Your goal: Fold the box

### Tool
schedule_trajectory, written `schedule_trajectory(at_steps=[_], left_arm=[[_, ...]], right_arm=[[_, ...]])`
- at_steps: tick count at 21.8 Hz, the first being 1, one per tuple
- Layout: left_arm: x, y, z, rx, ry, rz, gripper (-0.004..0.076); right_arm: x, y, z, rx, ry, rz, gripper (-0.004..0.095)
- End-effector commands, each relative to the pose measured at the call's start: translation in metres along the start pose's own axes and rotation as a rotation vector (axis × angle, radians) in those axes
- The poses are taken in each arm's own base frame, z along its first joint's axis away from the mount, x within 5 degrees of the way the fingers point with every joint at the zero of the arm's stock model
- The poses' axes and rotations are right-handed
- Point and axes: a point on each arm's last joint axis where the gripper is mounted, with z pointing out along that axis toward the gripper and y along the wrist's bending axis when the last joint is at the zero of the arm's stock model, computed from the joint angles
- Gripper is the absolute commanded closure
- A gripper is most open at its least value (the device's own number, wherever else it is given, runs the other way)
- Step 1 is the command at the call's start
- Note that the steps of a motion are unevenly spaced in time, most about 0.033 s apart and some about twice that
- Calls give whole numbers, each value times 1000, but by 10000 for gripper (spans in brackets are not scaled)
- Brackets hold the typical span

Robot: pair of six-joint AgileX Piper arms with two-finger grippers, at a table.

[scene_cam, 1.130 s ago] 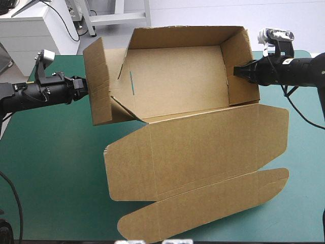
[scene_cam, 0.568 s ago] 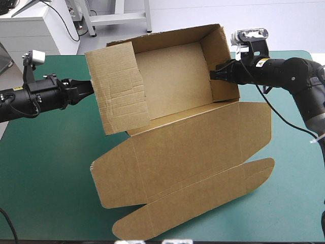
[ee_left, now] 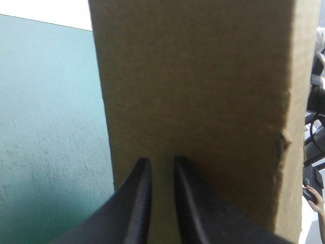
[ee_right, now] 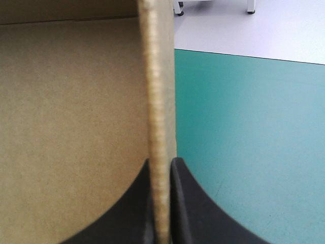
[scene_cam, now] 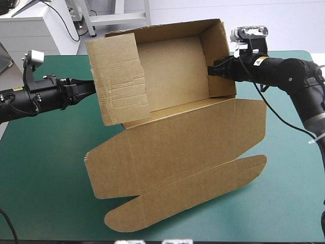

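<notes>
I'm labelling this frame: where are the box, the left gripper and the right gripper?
box (scene_cam: pixel 188 145): high view, flat lid panel.
left gripper (ee_left: pixel 161 162): left wrist view, midway between fingertips.
right gripper (ee_right: pixel 162 165): right wrist view, midway between fingertips.

Bare teal-green cover (scene_cam: pixel 45 168) either side of the upright-walled box (scene_cam: pixel 172 152).

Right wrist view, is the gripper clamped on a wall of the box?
Yes, the right gripper pinches an upright wall of the box, one black finger on each side.

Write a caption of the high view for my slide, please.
Half-folded brown box on the teal-green table: right gripper clamps its right wall, left gripper meets the left flap, lid unfolded.
</notes>
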Motion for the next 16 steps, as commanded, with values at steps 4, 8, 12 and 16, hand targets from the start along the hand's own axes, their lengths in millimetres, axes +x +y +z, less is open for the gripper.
schedule_trajectory(at_steps=[4,8,12,16], left_arm=[[4,-29,-2,123,28,-44,244],[12,-29,8,64,95,6,244],[15,-27,17,-35,99,-9,245],[16,-30,26,-74,83,8,246]], right_arm=[[-13,1,3,-23,-97,54,908],[-11,-1,12,-29,-84,73,908],[-9,1,18,-28,-74,41,908],[-4,20,30,-39,-69,-41,908]])
